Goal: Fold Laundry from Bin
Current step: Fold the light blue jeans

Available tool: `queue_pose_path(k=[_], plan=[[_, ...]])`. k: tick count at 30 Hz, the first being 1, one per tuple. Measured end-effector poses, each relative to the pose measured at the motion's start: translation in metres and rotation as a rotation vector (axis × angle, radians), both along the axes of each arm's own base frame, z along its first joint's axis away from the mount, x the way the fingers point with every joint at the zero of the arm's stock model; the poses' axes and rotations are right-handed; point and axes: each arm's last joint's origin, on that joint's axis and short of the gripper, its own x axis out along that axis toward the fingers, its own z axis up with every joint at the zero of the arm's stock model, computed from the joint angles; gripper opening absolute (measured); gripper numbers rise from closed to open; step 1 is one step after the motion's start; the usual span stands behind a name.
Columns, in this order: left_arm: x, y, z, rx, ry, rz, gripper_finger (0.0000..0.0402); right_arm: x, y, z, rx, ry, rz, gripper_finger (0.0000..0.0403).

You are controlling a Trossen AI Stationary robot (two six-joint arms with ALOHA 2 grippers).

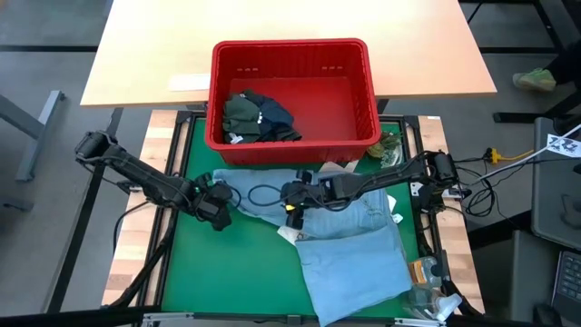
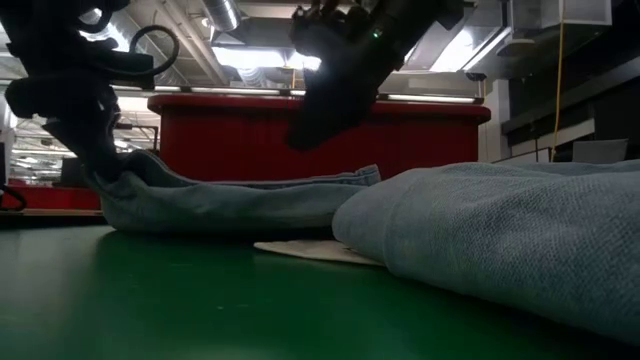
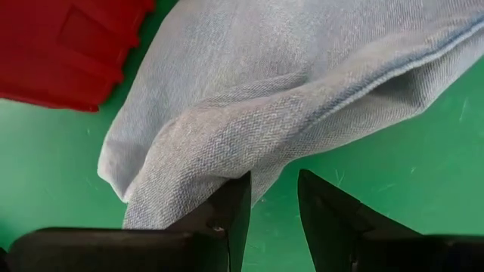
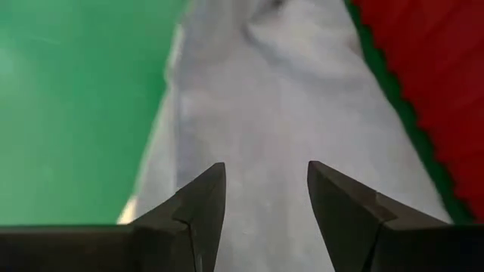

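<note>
A pale wooden desk (image 1: 290, 36) stands on a grey floor (image 1: 54, 36), and everything else sits around it. On the near side of the desk lies the counter with its green mat (image 1: 236, 272), framed in black rails. To the desk's right, a yellow cable (image 1: 513, 159) trails over the floor. Seen level across the counter, ceiling strip lights (image 2: 250, 57) and what may be ductwork (image 2: 480, 40) hang beyond the desk.
</note>
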Motion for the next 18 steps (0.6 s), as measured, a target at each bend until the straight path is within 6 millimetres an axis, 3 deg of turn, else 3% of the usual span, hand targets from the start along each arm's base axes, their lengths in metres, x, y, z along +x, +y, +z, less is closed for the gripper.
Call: queue_pose_path(k=[12, 18], plan=[[0.0042, -0.0005, 0.0012, 0.087, 0.017, -0.158, 0.0111, -0.003, -0.0013, -0.0024, -0.026, 0.038, -0.018, 0.0186], [0.0046, -0.0007, 0.0014, 0.091, 0.018, -0.171, 0.0156, -0.003, -0.0013, -0.0024, -0.026, 0.039, -0.018, 0.0186]])
